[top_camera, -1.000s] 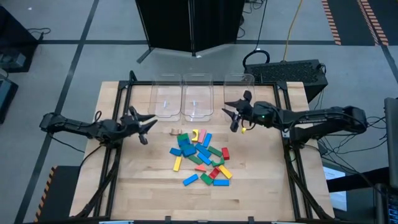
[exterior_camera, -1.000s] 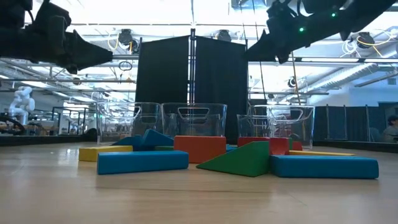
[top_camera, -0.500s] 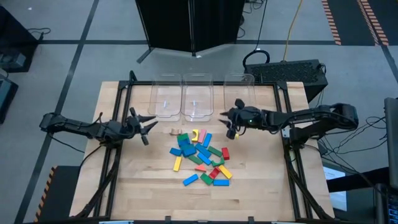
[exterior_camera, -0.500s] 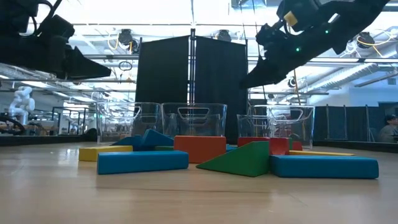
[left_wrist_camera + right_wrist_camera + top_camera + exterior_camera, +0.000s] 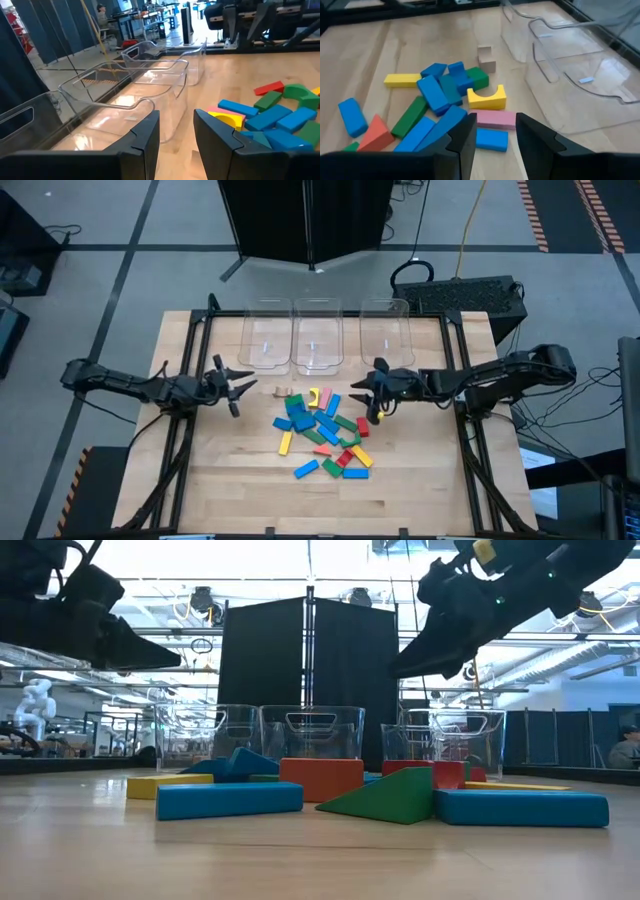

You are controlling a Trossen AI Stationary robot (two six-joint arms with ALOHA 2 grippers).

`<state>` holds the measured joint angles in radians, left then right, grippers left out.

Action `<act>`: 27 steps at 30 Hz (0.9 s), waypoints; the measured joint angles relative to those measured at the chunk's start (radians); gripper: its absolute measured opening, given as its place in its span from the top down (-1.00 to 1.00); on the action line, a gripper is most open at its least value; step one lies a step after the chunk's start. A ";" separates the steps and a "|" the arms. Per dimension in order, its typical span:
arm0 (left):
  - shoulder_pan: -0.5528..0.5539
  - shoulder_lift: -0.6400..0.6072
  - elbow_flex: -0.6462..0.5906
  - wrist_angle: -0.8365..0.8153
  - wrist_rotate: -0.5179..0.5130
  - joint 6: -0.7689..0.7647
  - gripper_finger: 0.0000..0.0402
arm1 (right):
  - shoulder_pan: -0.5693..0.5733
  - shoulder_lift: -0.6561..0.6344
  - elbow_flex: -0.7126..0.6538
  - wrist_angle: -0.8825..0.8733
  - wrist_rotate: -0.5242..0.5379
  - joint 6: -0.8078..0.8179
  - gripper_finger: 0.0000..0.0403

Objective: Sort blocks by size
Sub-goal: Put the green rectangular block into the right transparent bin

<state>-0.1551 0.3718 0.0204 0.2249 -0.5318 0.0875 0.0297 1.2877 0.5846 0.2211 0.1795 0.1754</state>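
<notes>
Table (image 5: 230, 480): wooden top, carrying everything I list here. Three clear bins (image 5: 318, 335): side by side along the far edge, long axes running away from me. Blocks (image 5: 322, 432): one loose pile at the table's middle, just in front of the bins, long axes pointing every way; several overlap, so I cannot count them or make out each shape from above. A yellow arch (image 5: 486, 97) lies open side toward my left. Left gripper (image 5: 236, 388): beside the pile's left, fingers apart, holding nothing. Right gripper (image 5: 375, 392): at the pile's right edge, fingers apart, also holding nothing.
</notes>
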 joint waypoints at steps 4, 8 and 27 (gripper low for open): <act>0.018 0.023 0.000 0.044 0.000 0.004 0.39 | -0.004 0.000 0.000 -0.002 0.003 -0.016 0.38; 0.027 0.027 0.000 0.060 -0.001 0.007 0.39 | -0.016 0.000 0.000 0.006 0.004 -0.049 0.38; 0.029 0.027 0.000 0.035 0.081 -0.139 0.39 | 0.039 0.000 0.000 0.036 0.001 0.143 0.38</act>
<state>-0.1265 0.3992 0.0204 0.2595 -0.4503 -0.0517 0.0688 1.2877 0.5846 0.2570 0.1804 0.3184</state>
